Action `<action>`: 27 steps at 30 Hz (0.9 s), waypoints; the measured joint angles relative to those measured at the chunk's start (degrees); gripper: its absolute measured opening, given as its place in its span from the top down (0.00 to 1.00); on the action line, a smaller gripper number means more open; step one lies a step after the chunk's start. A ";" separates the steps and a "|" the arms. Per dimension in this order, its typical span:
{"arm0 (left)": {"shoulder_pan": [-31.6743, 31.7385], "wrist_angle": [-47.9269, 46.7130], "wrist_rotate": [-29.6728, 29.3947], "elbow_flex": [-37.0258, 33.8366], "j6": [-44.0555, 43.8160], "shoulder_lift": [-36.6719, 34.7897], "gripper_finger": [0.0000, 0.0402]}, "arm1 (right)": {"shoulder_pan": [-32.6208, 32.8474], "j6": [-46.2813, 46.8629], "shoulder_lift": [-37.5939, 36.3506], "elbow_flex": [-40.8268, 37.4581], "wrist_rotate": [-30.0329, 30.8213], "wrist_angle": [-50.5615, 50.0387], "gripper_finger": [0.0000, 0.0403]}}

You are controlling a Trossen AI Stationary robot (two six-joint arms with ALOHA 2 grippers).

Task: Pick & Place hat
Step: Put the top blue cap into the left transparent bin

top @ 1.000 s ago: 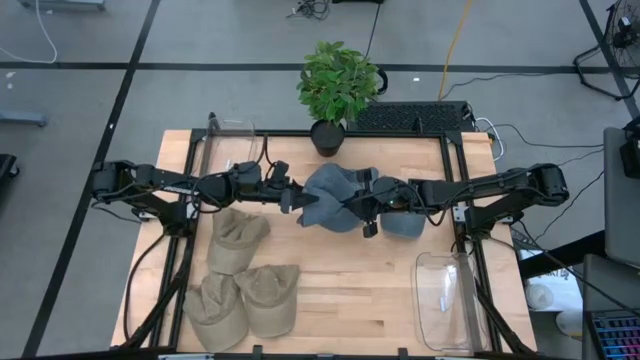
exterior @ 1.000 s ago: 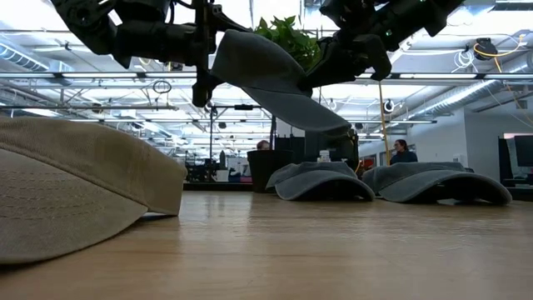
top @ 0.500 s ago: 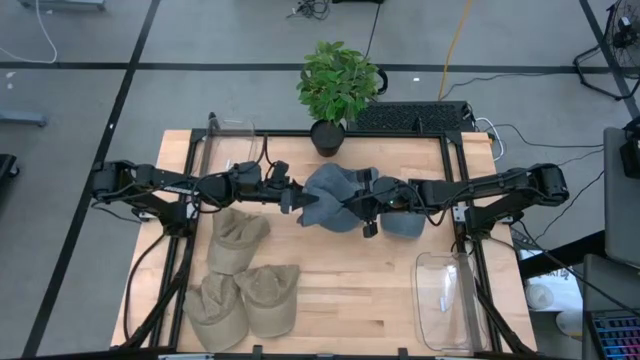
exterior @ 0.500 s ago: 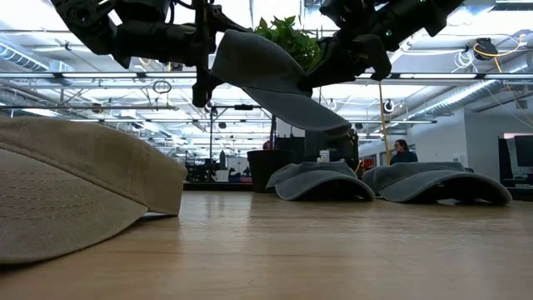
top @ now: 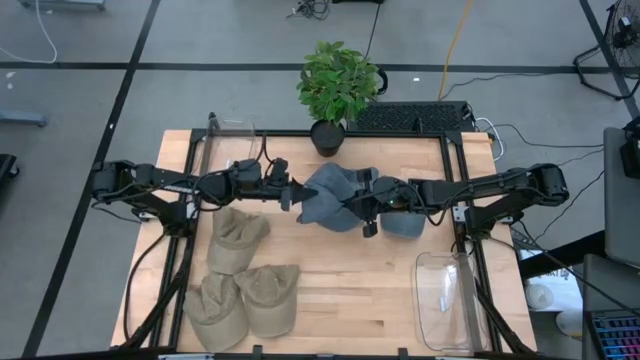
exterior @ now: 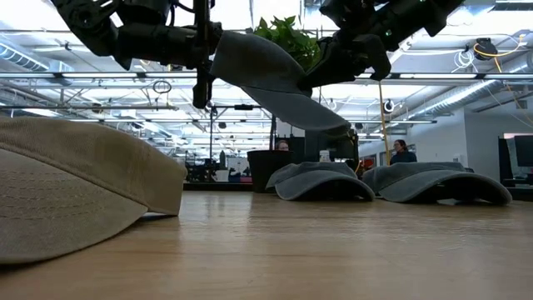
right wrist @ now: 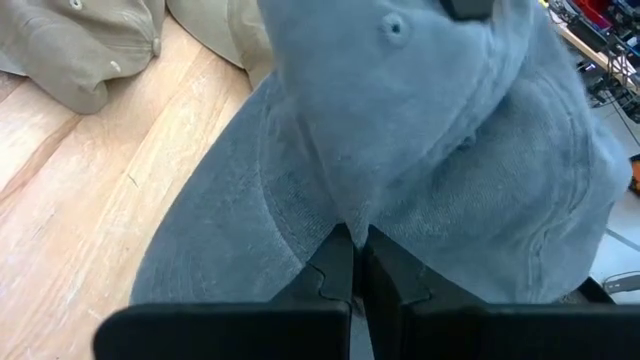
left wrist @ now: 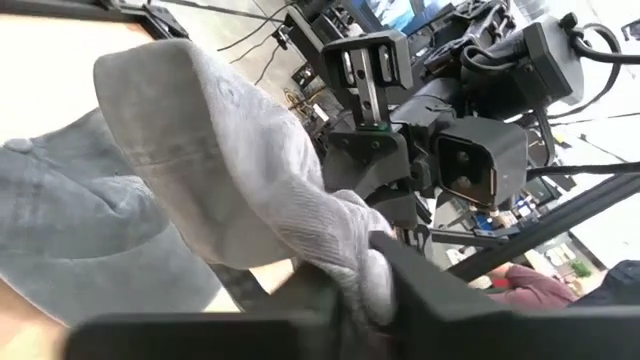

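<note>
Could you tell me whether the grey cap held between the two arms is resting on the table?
No, in the low view the grey cap hangs well above the wooden table, with open space beneath it.

Three tan hats (top: 240,240), three grey hats (top: 325,205), two clear bins (top: 445,300), one potted plant (top: 335,85).

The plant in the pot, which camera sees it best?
The high view: the plant shows whole, leaves and dark pot, at the table's far edge. The low view shows only some leaves behind the lifted grey hat, and the pot below. Neither wrist view shows it.
</note>
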 joint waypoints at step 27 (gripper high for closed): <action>0.11 0.02 1.53 0.00 4.44 -0.01 0.95 | 0.00 1.54 0.00 0.00 -0.02 -0.12 0.99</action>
